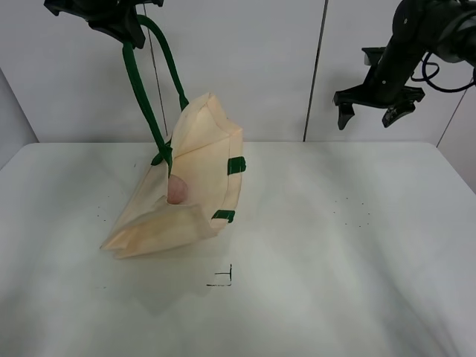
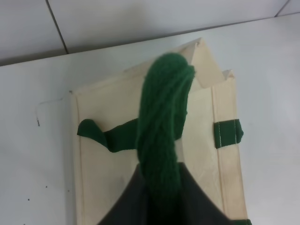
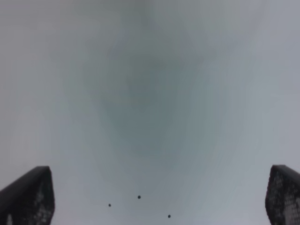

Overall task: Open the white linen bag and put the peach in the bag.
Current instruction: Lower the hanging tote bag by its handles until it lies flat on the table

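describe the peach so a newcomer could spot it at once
On the white table, look left of centre for the cream bag lifted by green handles. The peach shows in its open mouth. It is the only small, round, pink thing.

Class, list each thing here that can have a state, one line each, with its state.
white linen bag: hanging from its green straps, mouth open, lower end on the table.
peach: inside the bag's open mouth.
left gripper: shut on the green straps.
right gripper: open, empty, raised.

The white linen bag [image 1: 201, 149] is matt cloth, its green straps [image 2: 161, 126] woven fabric, the table [image 1: 335, 245] smooth and matt.
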Available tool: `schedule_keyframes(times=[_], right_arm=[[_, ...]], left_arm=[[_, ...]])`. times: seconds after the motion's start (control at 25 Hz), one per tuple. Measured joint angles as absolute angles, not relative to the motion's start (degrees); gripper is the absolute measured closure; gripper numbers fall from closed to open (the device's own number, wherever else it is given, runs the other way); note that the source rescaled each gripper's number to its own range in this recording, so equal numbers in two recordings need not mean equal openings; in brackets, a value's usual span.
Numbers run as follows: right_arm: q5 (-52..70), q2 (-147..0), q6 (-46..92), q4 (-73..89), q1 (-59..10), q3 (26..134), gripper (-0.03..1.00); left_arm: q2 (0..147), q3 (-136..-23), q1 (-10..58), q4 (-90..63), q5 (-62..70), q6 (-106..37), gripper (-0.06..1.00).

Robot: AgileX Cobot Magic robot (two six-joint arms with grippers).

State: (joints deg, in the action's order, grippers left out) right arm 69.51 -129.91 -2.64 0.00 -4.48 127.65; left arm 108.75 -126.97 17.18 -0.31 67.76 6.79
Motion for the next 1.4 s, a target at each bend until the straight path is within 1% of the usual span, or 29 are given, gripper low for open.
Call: schedule_keyframes(times=[0.12, 0.24, 0.8, 0.96, 1.08, 1.16, 1.28, 1.4], right_arm=[[69.5, -124.2, -2.6, 0.0, -4.5, 123.3, -0.03], [69.5, -116.3, -2.6, 0.0, -4.5, 114.6, -0.03], [69.3, -63.8, -2.0, -0.5, -4.5, 55.4, -0.03], [64.8, -47.4, -1.1, -0.6, -4.5, 41.1, -0.03], [61.4, -34.8, -1.1, -0.6, -4.5, 33.5, -0.03], [60.3, -27.0, -1.1, -0.5, -4.5, 30.2, -0.03], [59.3, -16.4, -1.1, -0.4, -4.5, 28.3, -0.03], [59.1, -9.5, -1.1, -0.4, -4.5, 28.2, -0.03]], left_arm=[[108.7, -127.0, 17.2, -0.3, 67.8, 6.8, 0.94], [108.7, -127.0, 17.2, -0.3, 67.8, 6.8, 0.94], [108.7, -127.0, 17.2, -0.3, 67.8, 6.8, 0.94], [108.7, -127.0, 17.2, -0.3, 67.8, 6.8, 0.94], [108.7, -127.0, 17.2, -0.3, 67.8, 6.8, 0.94], [108.7, -127.0, 17.2, -0.3, 67.8, 6.8, 0.94], [108.7, -127.0, 17.2, -0.3, 67.8, 6.8, 0.94], [108.7, -127.0, 17.2, -0.3, 67.8, 6.8, 0.94]])
